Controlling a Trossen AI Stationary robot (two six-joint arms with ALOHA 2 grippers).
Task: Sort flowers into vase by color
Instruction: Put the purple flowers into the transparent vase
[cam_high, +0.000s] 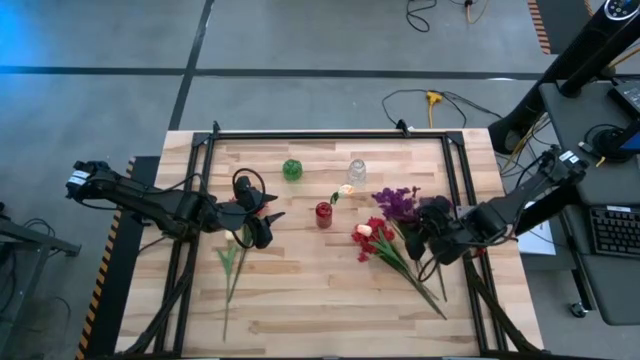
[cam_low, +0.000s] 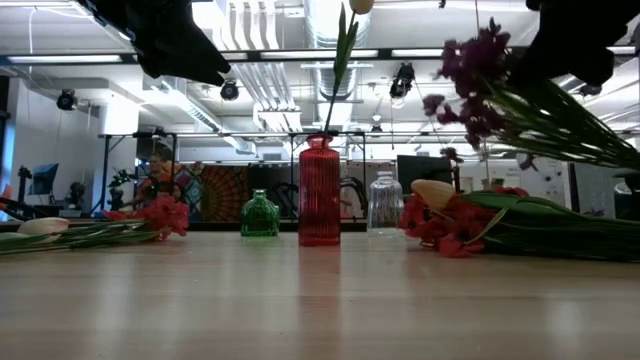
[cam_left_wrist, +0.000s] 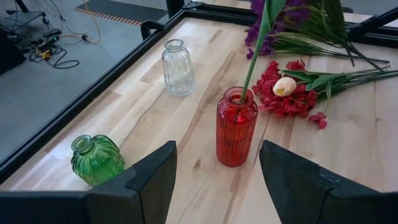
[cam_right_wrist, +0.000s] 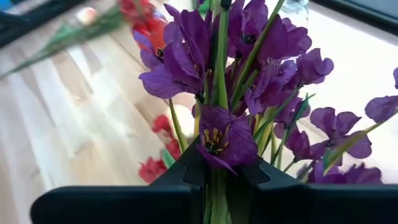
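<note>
A red vase (cam_high: 323, 215) stands mid-table with one cream-tipped flower (cam_left_wrist: 258, 50) upright in it. A green vase (cam_high: 292, 169) and a clear vase (cam_high: 357, 170) stand behind it. My right gripper (cam_right_wrist: 217, 183) is shut on a bunch of purple flowers (cam_high: 398, 200), held in the air right of the red vase (cam_low: 320, 195). Red flowers with a cream tulip (cam_high: 370, 235) lie flat on the table beneath it. My left gripper (cam_left_wrist: 217, 186) hovers open to the left of the red vase (cam_left_wrist: 236, 134). More flowers (cam_high: 232, 262) lie under it. My right gripper pinches the purple bunch's green stems (cam_right_wrist: 219, 168) between its two fingers, just below the blossoms. The fingers come from the table's right side, slanting down. In the low view the blossoms (cam_low: 478, 80) and stems are lifted clear of the table.
The wooden table (cam_high: 300, 300) has a black frame rail (cam_high: 330, 133) along its far edge and sides. Its near middle is bare wood. Red-blossomed flowers (cam_low: 100, 232) lie at the left in the low view. A desk with a keyboard (cam_high: 612, 228) stands beyond the right edge.
</note>
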